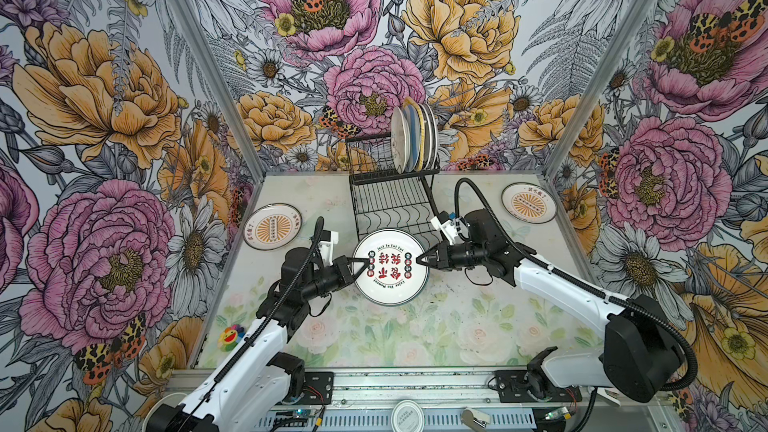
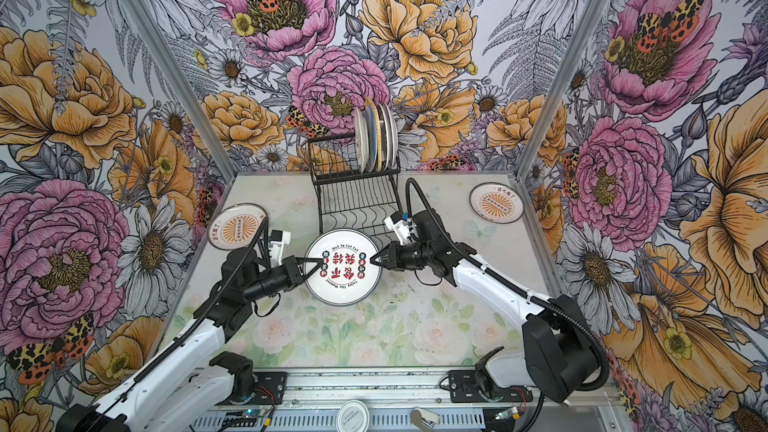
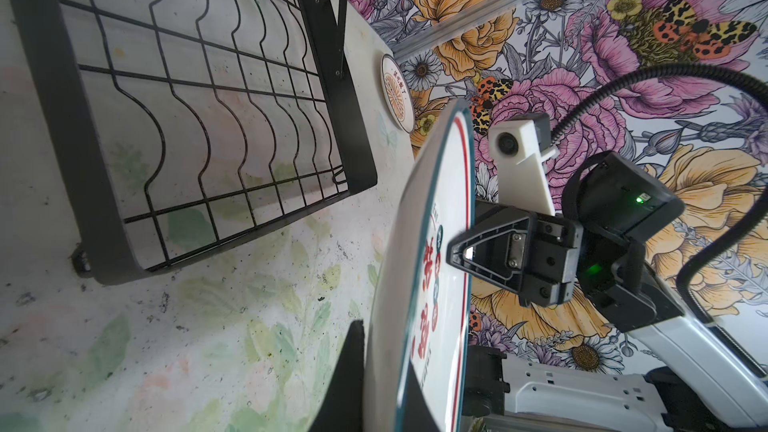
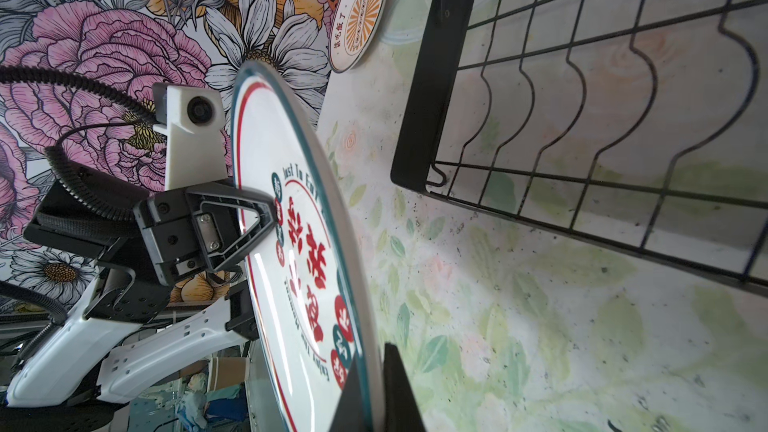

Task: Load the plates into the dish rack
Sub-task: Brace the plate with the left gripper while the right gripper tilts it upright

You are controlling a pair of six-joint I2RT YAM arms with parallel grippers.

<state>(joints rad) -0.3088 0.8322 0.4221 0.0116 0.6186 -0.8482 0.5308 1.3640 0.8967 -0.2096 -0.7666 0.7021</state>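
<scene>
The plate with red characters (image 1: 390, 297) carries the clearest writing: "Just To Eat Eat" curves along one side of its face and "Enjoy The Moment" along the opposite side. Between them stand large red Chinese characters and small red and teal badges, which I cannot read with confidence. The left sunburst plate (image 1: 272, 227) and the right sunburst plate (image 1: 528, 203) lie flat on the table (image 1: 457, 326), well apart on either side of the dish rack (image 1: 390, 201). Each has an orange sunburst and a short line of characters by the rim; in the right wrist view the left one's (image 4: 361, 14) appears to read 该吃饭了.

Both arms reach in from the near edge with forearms angled inward and wrists bent, so the claws lie about level and point at each other across the lettered plate. The left gripper (image 1: 367, 260) is clamped on its left rim and the right gripper (image 1: 417, 260) on its right rim, each with one finger over the face and one beneath. The plate is held face up, about level, just in front of the rack's lower wavy grid.

The racked plates (image 1: 415, 139) stand on edge, packed together at the right end of the raised upper tier.
</scene>
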